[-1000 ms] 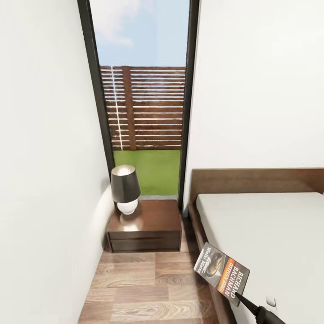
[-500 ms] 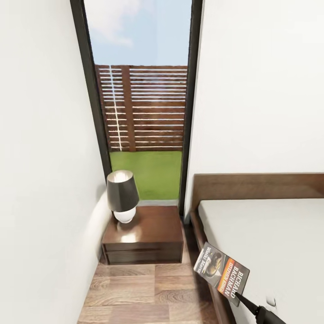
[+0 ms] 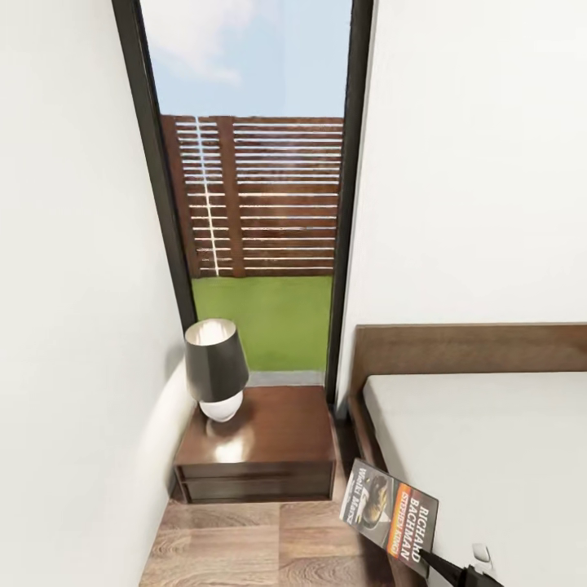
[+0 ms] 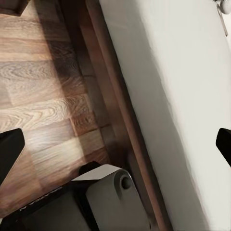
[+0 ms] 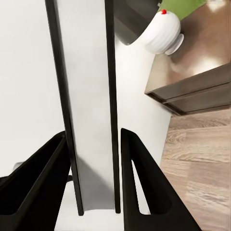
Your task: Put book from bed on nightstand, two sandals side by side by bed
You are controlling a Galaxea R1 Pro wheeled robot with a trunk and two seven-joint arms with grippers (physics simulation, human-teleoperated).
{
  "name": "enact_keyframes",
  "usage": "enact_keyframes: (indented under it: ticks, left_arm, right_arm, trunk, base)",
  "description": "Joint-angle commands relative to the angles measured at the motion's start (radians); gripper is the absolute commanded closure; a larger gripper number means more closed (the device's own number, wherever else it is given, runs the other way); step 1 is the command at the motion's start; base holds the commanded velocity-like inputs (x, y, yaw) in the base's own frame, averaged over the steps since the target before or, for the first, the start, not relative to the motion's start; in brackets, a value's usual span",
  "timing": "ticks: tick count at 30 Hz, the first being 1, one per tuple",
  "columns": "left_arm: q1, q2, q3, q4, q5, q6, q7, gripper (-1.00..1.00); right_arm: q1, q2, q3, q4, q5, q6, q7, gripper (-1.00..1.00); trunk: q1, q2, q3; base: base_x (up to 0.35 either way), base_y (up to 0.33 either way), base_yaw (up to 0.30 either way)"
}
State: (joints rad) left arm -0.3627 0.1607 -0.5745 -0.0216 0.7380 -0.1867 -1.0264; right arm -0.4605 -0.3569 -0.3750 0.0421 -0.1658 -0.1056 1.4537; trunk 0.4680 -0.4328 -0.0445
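Note:
My right gripper (image 3: 434,562) is shut on the book (image 3: 390,514), a dark paperback with an orange band. I hold it tilted over the bed's near corner and the floor strip. In the right wrist view the book (image 5: 91,96) stands edge-on between both black fingers (image 5: 139,183). The nightstand (image 3: 269,444) sits ahead by the window, and its top lies beyond the book. The bed (image 3: 489,465), with its grey mattress, fills the right side. My left gripper (image 4: 118,144) is open above the bed's frame edge (image 4: 115,110). The sandals are out of view.
A dark-shaded lamp (image 3: 214,367) with a white base stands on the nightstand's left half, seen too as the lamp (image 5: 161,31). A white wall (image 3: 73,326) closes the left side. A narrow wood floor strip (image 3: 244,546) runs between wall and bed. A tall window (image 3: 261,204) is behind.
The whole view has shifted as the camera moved nearer the nightstand, which now sits lower and larger. The book stays in the right gripper, a little lower in the picture.

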Motion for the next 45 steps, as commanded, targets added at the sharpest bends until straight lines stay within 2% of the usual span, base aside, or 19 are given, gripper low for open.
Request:
enact_keyframes:
  ticks: [1,45]
  left_arm:
    - [-0.001,0.0,-0.008,0.0,0.006,-0.007,-0.001,-1.0]
    - [-0.001,0.0,-0.008,0.0,0.006,-0.007,-0.001,-1.0]
  right_arm:
    - [-0.002,0.0,0.002,0.004,-0.009,-0.011,0.001,1.0]
    - [-0.002,0.0,0.002,0.004,-0.008,-0.011,-0.009,1.0]
  trunk:
    - [0.001,-0.002,-0.002]
    - [0.001,-0.002,-0.002]
  base:
    - [0.306,0.0,0.0]
    - [0.265,0.031,0.0]
